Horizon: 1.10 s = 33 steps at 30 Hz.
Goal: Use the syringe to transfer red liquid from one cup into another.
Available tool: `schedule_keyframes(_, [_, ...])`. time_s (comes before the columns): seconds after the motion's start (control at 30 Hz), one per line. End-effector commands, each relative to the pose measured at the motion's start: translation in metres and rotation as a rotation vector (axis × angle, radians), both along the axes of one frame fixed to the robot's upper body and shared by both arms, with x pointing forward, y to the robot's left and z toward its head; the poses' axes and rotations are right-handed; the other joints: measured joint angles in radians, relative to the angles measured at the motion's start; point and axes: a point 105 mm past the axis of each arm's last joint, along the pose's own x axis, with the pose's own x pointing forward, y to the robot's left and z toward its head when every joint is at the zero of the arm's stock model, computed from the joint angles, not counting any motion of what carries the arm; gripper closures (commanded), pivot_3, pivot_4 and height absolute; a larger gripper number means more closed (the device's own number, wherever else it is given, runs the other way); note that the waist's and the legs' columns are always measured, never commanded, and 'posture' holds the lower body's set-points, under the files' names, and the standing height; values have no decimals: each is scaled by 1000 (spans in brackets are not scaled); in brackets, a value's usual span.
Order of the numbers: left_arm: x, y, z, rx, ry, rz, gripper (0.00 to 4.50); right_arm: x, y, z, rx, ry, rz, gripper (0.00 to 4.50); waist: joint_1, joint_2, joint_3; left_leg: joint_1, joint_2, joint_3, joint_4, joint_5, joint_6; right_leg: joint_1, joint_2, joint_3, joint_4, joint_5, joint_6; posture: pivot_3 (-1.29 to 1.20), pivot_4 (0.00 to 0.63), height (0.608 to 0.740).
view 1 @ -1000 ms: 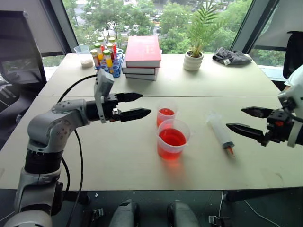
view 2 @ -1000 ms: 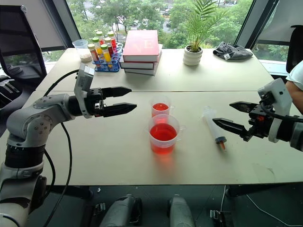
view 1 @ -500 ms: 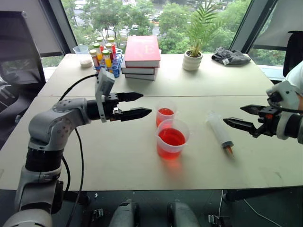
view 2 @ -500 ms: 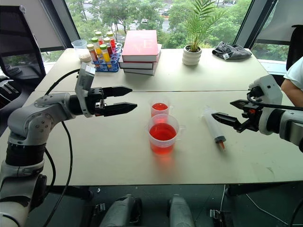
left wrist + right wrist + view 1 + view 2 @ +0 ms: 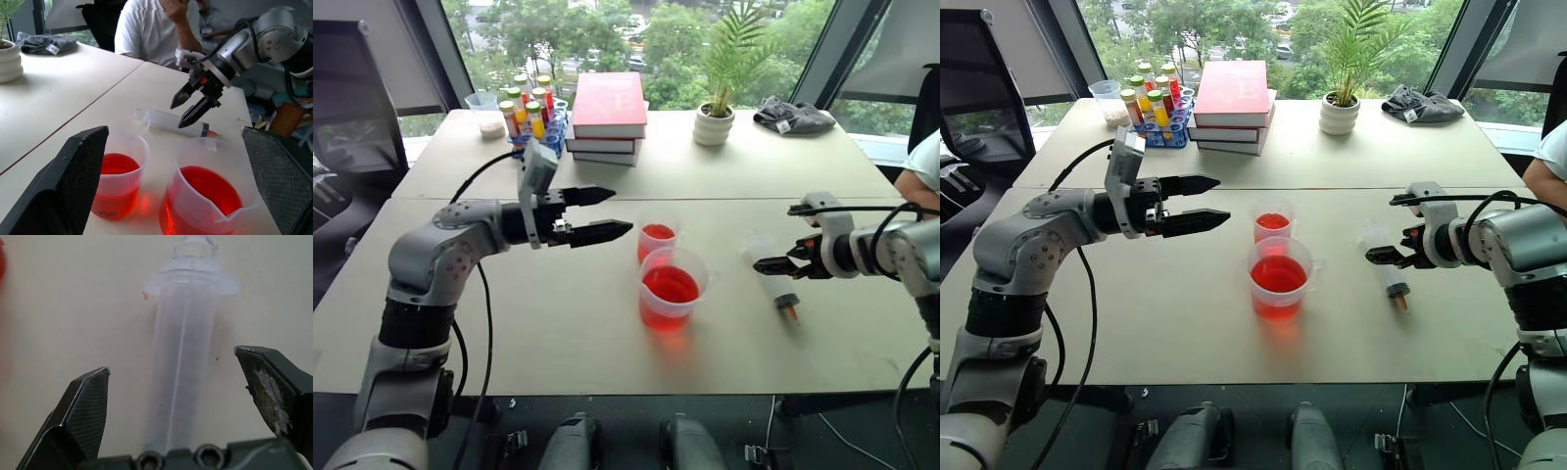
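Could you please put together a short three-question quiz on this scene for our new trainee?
1. True or false: the right gripper is shut on the syringe.
2. Which cup stands nearer the books: A) the big cup, B) the small cup?
3. Fill in: the left gripper is open and holds ____.

Key
1. False: its fingers stand open, one on each side of the syringe, which lies flat on the table.
2. B. It stands just behind the big cup; both hold red liquid.
3. Nothing. It hovers to the left of the cups.
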Motion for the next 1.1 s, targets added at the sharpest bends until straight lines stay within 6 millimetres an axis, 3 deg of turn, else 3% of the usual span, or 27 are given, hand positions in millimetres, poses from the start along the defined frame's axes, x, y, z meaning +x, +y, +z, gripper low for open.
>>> schedule_keyframes(0.03, [-2, -1, 7, -10, -49, 1, 0, 13, 4, 0, -30, -17, 28, 18, -3, 0, 0, 0, 0, 0, 0, 0, 0, 0, 0, 0, 0, 0, 0, 0, 150, 740])
schedule_keyframes(0.23, [-4, -3, 3, -14, -42, 0, 0, 26, 10, -18, -53, 27, 52, 18, -2, 0, 0, 1, 0, 0, 0, 0, 0, 0, 1, 0, 1, 0, 0, 0, 150, 740])
schedule_keyframes(0.33, [-4, -2, 3, -15, -40, 3, 0, 29, 12, -21, -71, 40, 74, 820, -2, 0, 0, 1, 0, 0, 1, 0, 0, 0, 1, 0, 1, 0, 0, 0, 150, 740])
schedule_keyframes(0.43, [-4, -3, 2, -15, -40, 1, 0, 29, 13, -23, -78, 49, 90, 2299, -2, 0, 0, 1, 0, 0, 1, 0, 0, 0, 1, 0, 1, 0, 0, 0, 150, 740])
schedule_keyframes(0.5, [-3, -3, 1, -13, -40, 0, 0, 28, 15, -23, -81, 53, 101, 3011, -2, 0, 0, 1, 1, 0, 1, 0, 0, 0, 1, 0, 1, 0, 0, 0, 150, 740])
schedule_keyframes(0.63, [-2, -4, 2, -10, -45, -4, 0, 29, 12, -13, -95, 19, 98, 3056, -1, 0, 0, 1, 1, 0, 1, 0, 0, 0, 1, 0, 2, 0, 0, 0, 150, 740])
schedule_keyframes(0.77, [1, -2, 6, -6, -56, -5, 0, 34, 14, 36, -75, -190, 95, 3056, 0, 1, 0, 1, 0, 0, 0, 0, 0, 0, 1, 0, 2, 0, 0, 0, 150, 740])
schedule_keyframes(0.87, [3, -2, 11, -5, -66, -9, 0, 29, 40, 95, 77, -481, 194, 3056, 2, 1, 0, 1, 0, 0, 0, 0, 0, -1, 1, 0, 2, 0, 0, 0, 150, 740])
schedule_keyframes(0.97, [5, -3, 15, -5, -75, -22, 0, 7, 70, 149, 284, -781, 326, 3056, 1, 1, 0, 1, 0, -1, -1, 0, 0, 0, 1, -1, 1, 0, 0, 0, 150, 740])
schedule_keyframes(1.1, [7, -6, 23, -3, -82, -47, 0, -34, 103, 187, 597, -1044, 441, 3056, 1, 0, 0, 1, 1, -2, -1, 0, 0, 0, 2, -1, 2, 0, 0, 0, 150, 740])
